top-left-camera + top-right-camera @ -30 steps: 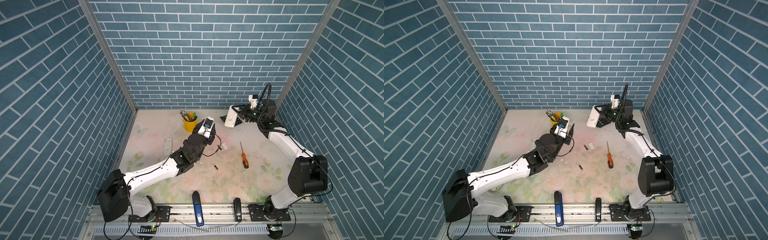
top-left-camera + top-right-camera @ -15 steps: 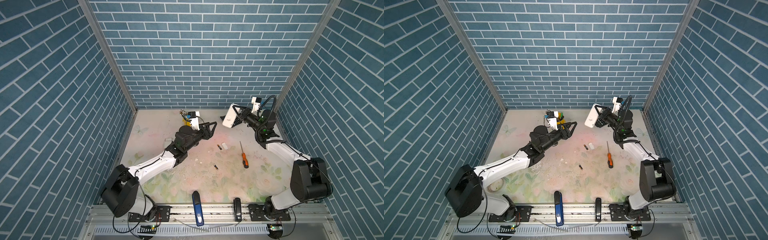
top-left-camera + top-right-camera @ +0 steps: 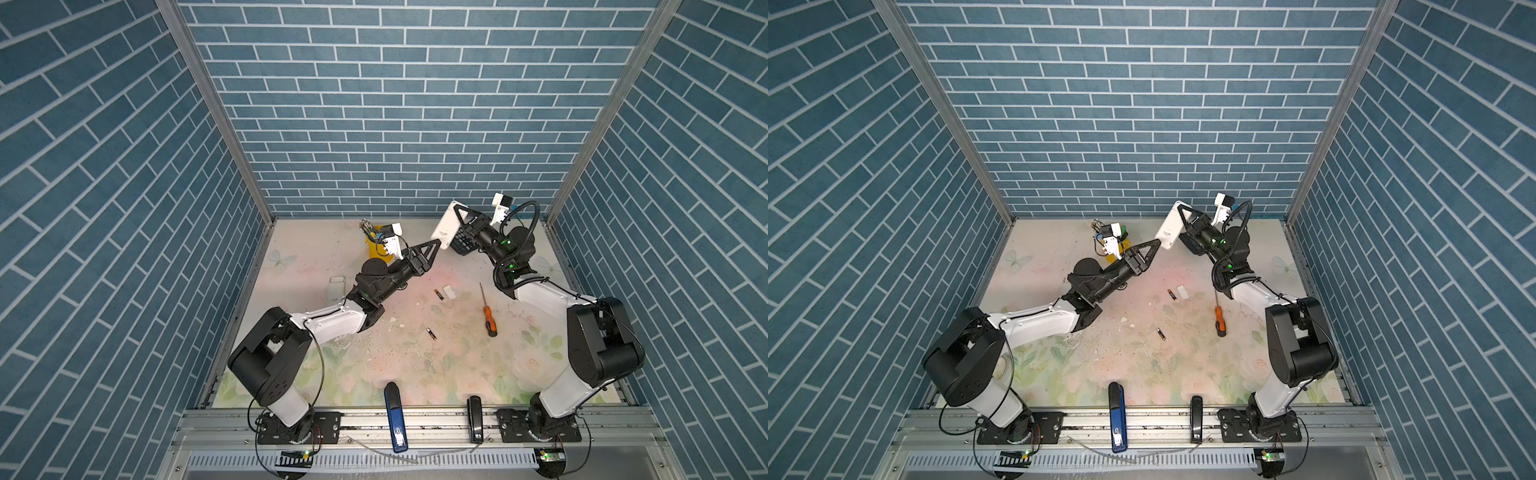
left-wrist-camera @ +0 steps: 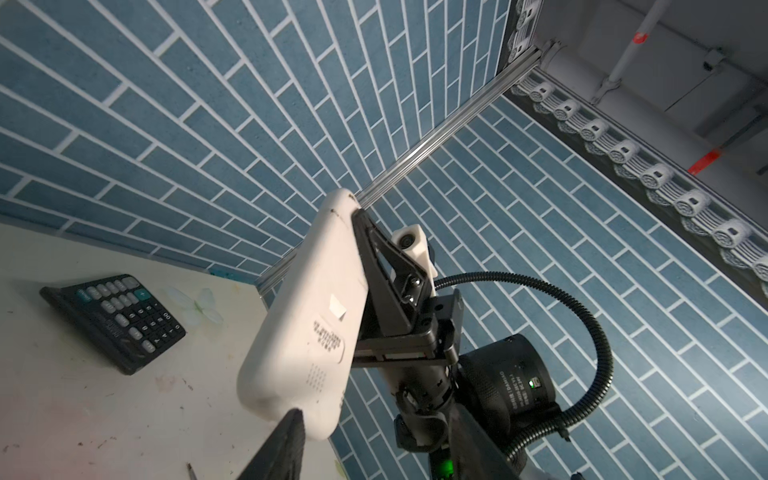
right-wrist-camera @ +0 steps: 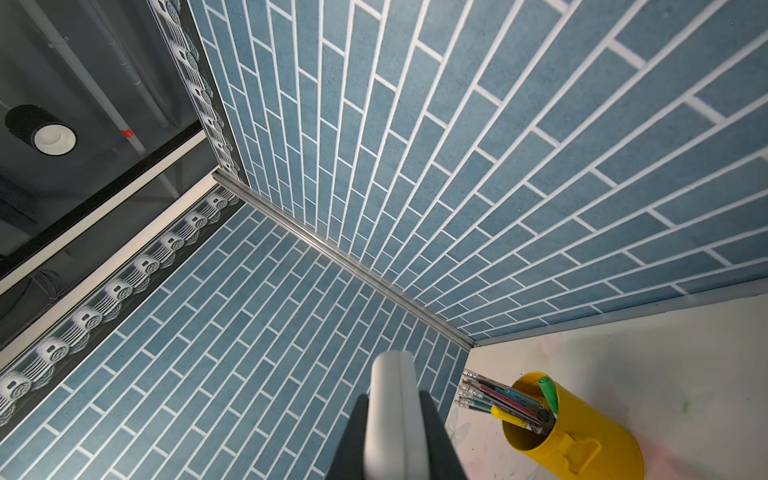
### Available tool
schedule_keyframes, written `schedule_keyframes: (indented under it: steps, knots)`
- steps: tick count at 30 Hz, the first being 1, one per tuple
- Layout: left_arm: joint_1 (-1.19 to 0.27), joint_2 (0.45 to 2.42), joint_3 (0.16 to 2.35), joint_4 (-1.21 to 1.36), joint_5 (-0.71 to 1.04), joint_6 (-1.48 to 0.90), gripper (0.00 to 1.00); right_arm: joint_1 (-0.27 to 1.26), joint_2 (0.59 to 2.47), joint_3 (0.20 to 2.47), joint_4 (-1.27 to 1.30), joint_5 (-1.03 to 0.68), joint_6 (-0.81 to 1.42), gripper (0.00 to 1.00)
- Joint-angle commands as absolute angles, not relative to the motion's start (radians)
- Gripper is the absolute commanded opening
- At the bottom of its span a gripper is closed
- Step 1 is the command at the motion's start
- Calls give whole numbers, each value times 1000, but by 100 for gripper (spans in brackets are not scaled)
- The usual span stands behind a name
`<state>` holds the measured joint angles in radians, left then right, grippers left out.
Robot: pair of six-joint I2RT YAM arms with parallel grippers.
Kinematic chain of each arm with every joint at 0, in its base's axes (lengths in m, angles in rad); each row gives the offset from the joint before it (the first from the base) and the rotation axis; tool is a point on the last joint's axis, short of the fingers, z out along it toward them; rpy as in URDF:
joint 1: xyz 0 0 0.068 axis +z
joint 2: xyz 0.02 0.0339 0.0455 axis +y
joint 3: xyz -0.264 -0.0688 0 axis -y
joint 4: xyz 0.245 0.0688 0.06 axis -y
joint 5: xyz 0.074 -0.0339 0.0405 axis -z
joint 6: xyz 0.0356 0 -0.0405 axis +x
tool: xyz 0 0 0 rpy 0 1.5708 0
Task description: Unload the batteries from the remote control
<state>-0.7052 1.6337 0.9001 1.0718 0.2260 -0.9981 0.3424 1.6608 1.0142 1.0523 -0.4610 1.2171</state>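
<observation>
A white remote control [image 3: 448, 226] [image 3: 1170, 230] hangs tilted in the air at the back right, with my right gripper [image 3: 462, 218] [image 5: 392, 401] shut on its two flat faces. Its back side with a printed label shows in the left wrist view [image 4: 307, 316]. My left gripper [image 3: 432, 246] [image 3: 1152, 246] is open and reaches up to the remote's lower end, where one finger [image 4: 286, 440] overlaps that end. Two batteries [image 3: 437, 294] [image 3: 431, 333] lie on the mat, dark with a gold end.
A small white cover [image 3: 449, 291] lies by the farther battery, with an orange-handled screwdriver [image 3: 487, 309] to its right. A black calculator [image 4: 114, 322] lies under the raised remote. A yellow pen cup [image 5: 569, 432] stands at the back. A clear rectangular piece [image 3: 336, 286] lies left.
My left gripper has turned to point toward the remote, its fingertips now at the remote's lower end. The right gripper has tilted the remote and brought it slightly toward the middle.
</observation>
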Motion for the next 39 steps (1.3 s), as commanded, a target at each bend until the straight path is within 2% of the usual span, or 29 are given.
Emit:
schedule_keyframes:
  steps: [1,20,32,39]
  knots:
    - [-703,1674,932,1147,225,-1019,56,356,1673,1052,1163,-437,1272,0]
    - [-703,1650,902,1108,199,-982,57,357,1604,1139,1008,-471,1191,0]
    - [-695,1702,988,1119,196,-957,56,388,1627,1118,1061,-467,1251,0]
    - [-692,1735,1044,1136,198,-955,47,405,1640,1109,1084,-460,1267,0]
